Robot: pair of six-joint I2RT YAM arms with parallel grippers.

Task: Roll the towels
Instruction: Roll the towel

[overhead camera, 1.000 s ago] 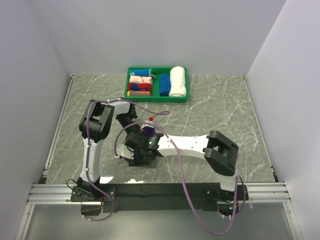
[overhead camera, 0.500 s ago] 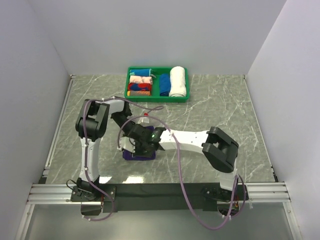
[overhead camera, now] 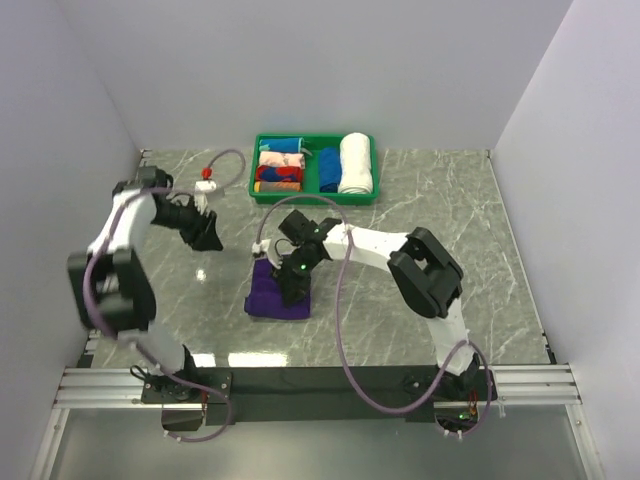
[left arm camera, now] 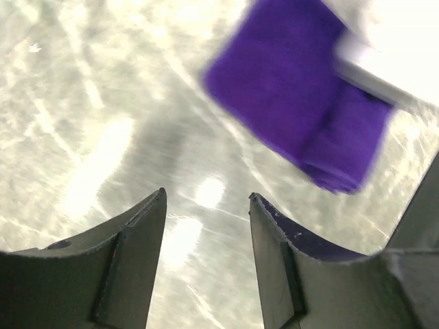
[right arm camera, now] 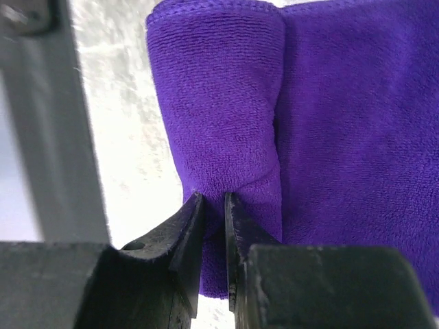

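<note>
The deep-purple towel [overhead camera: 274, 298] lies partly rolled on the marble table, just in front of the middle. My right gripper [overhead camera: 297, 277] is down on its right part. In the right wrist view the towel [right arm camera: 343, 103] fills the middle and right of the frame, and the right gripper [right arm camera: 211, 199] is shut on a thick fold at its near edge. My left gripper [overhead camera: 208, 236] hangs well to the left of the towel, open and empty. In the left wrist view the towel [left arm camera: 295, 103] shows blurred at the upper right, beyond the open left gripper [left arm camera: 207, 197].
A green tray [overhead camera: 300, 198] stands at the back of the table, holding a white roll [overhead camera: 355, 163], a blue roll [overhead camera: 328, 168] and several coloured rolls [overhead camera: 280, 166]. White walls close in the left, right and back sides.
My left gripper has opened, let go of the towel and swung away to the left. The right gripper has shut on the towel's fold, and the towel still lies under it on the table.
</note>
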